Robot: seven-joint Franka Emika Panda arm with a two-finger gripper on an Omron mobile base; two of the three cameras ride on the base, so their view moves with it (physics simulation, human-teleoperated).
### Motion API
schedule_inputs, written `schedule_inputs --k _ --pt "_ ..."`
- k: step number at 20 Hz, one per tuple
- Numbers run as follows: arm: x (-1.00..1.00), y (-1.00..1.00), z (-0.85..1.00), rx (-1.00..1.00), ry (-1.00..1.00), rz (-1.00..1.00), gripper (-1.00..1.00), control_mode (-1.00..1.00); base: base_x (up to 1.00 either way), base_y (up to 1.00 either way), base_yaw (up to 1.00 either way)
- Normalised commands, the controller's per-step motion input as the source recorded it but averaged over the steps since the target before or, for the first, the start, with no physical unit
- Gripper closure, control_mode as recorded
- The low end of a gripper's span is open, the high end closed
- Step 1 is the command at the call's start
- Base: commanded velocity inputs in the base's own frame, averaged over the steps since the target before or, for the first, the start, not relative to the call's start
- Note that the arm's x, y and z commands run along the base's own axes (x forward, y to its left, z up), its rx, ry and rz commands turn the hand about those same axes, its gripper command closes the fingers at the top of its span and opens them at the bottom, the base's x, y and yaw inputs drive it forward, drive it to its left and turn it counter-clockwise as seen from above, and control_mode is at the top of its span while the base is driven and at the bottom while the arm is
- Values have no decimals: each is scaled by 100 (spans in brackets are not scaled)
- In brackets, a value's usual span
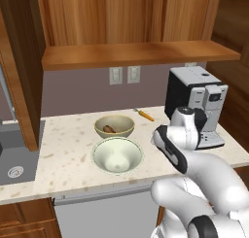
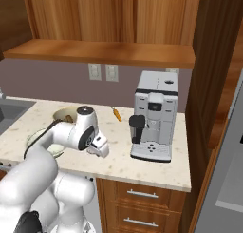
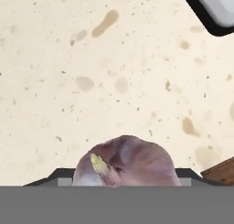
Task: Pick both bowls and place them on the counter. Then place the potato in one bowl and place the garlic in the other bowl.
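Garlic (image 3: 124, 161) sits right at the gripper's (image 3: 123, 179) tips, apparently between the jaws, though whether they clamp it or merely straddle it I cannot tell. Both bowls stand on the counter (image 1: 68, 154) left of the coffee machine (image 1: 194, 103): potato (image 1: 109, 129) already in the tan bowl (image 1: 115, 127), cream bowl (image 1: 117, 155) waiting for garlic. Fingertips are mostly cut off; the arm hides the garlic from behind.

There's a grey and black coffee machine (image 1: 194, 103) on the right, with a thin orange carrot (image 1: 145, 115) lying just left of it near the wall. Two wall outlets (image 1: 124, 75) sit under a wooden shelf (image 1: 141, 55), and a sink (image 1: 17, 154) is far left.
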Motion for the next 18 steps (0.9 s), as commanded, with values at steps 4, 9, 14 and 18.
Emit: schedule_inputs --k 4,9,14,18 --pt "0 52 63 0 -3 0 100 -100 0 0 0" --pt "0 55 56 0 -3 0 100 -100 0 0 0" --pt "0 56 54 0 -1 9 100 -100 0 0 0" --pt "0 59 49 0 0 13 100 -100 0 0 0"
